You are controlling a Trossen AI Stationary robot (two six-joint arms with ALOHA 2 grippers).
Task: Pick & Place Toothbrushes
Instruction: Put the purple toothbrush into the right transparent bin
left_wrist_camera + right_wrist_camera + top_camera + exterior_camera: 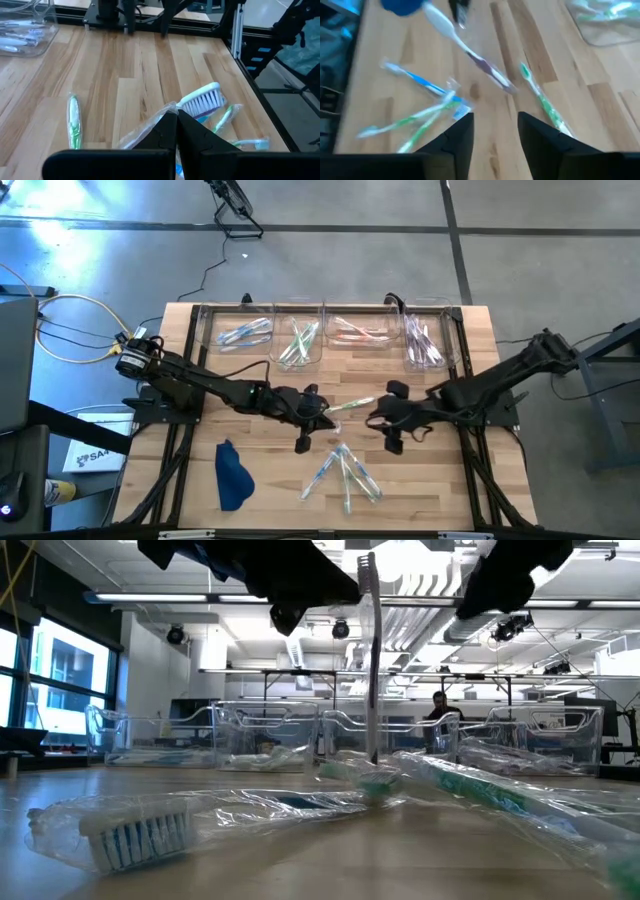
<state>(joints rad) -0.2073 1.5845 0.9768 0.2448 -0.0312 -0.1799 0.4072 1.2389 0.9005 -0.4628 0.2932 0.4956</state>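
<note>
My left gripper (pixel 325 418) hangs over the middle of the table, shut on a wrapped whitish-purple toothbrush (pixel 372 670). Its white-bristled head (pixel 202 97) sticks out past the fingertips. My right gripper (pixel 372 420) faces it from the table's right, open (pixel 495 130), with nothing between its fingers. A wrapped green toothbrush (pixel 352 404) lies flat on the wood between the two grippers. Several more wrapped toothbrushes (pixel 345 475) lie in a loose pile near the front edge. My left gripper pinches the toothbrush with its wrapper between its two fingers, just below the head (pixel 186 105). The fingers come from the table's left, slanting slightly down. The brush is lifted clear of the table, nearly upright, head up, and its handle (pixel 487 67) hangs below the fingers.
Several clear bins (pixel 300 340) holding toothbrushes stand in a row along the far edge. A dark blue cloth (pixel 232 475) lies at the front left. Bare wood shows at the table's near right and far left.
</note>
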